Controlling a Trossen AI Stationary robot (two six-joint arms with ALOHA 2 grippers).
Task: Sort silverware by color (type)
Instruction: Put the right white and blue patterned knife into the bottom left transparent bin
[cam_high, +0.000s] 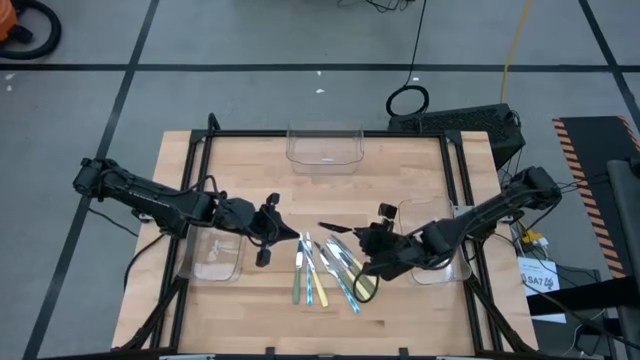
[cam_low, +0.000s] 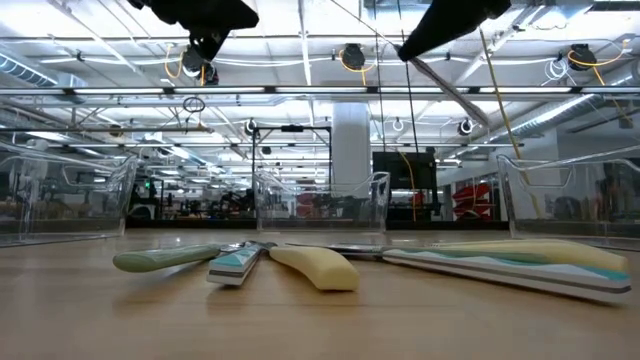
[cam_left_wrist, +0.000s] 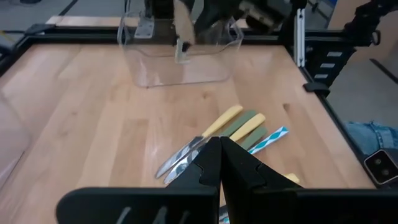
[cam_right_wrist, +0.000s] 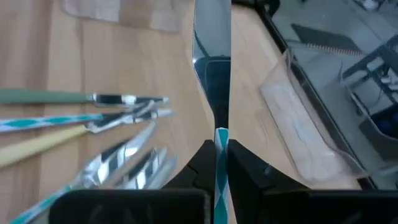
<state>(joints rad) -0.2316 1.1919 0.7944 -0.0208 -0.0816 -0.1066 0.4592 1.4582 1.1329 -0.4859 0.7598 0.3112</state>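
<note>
**A robot lab in a big industrial hall**

The low view looks past the table (cam_low: 320, 320) into a wide open hall: rows of ceiling lights (cam_low: 100, 135), overhead metal rails (cam_low: 320, 92), hanging cables (cam_low: 495, 90) and a white column (cam_low: 350, 150). From above, the floor (cam_high: 250, 40) is grey concrete marked with dark tape lines (cam_high: 300, 68). Hazard stripes (cam_high: 575, 150) edge a platform beside the table's black frame (cam_high: 330, 134).

My left arm reaches in from the left of the high view, its pincer (cam_high: 265, 238) left of centre with fingers pressed together on nothing. My right arm angles in from the right, its pincer (cam_high: 362, 243) clamped on a knife.
</note>
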